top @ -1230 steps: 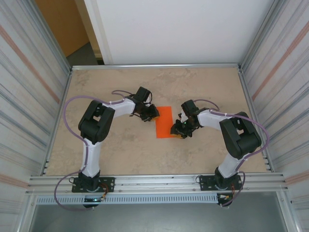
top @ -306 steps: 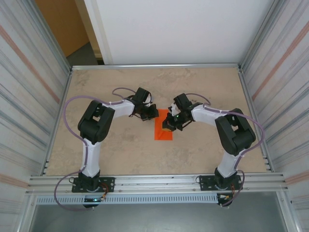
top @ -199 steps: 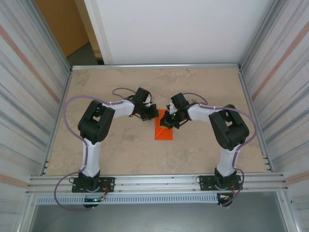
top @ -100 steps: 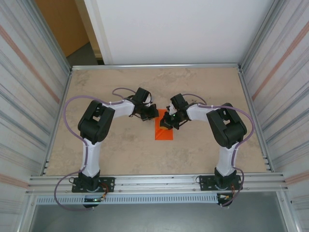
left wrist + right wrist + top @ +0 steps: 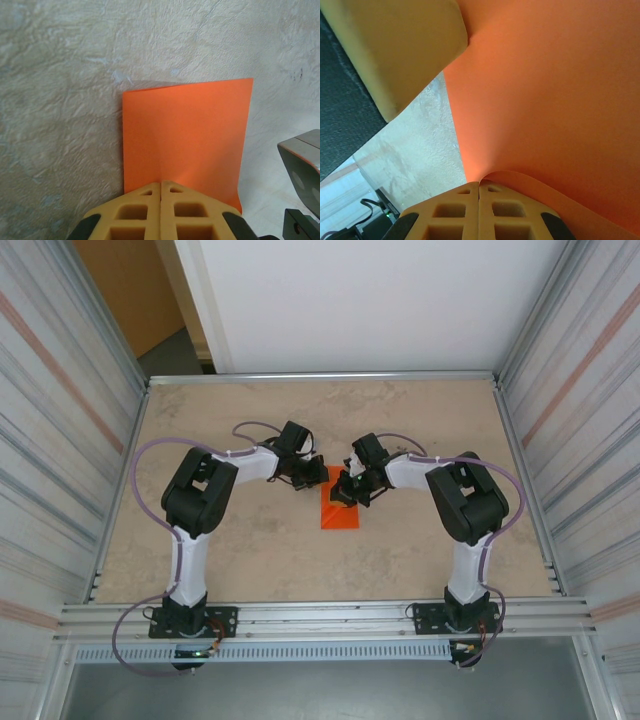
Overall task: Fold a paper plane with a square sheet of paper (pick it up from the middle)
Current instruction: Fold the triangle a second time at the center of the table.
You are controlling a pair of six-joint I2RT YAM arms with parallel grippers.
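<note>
Your right jaws, moved up from the near corner, grasp the square sheet of paper [image 5: 338, 516], hiding its far end; left jaws clenched shut.

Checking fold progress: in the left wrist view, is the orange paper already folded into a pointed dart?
No, the orange paper lies on the table as a flat rectangle with square far corners.

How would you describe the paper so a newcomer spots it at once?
On the beige table, look near the middle, between the left gripper and the right gripper. The sheet of paper lies there, a narrow rectangle running toward the near edge. It is bright orange, unlike the pale surface around it.
</note>
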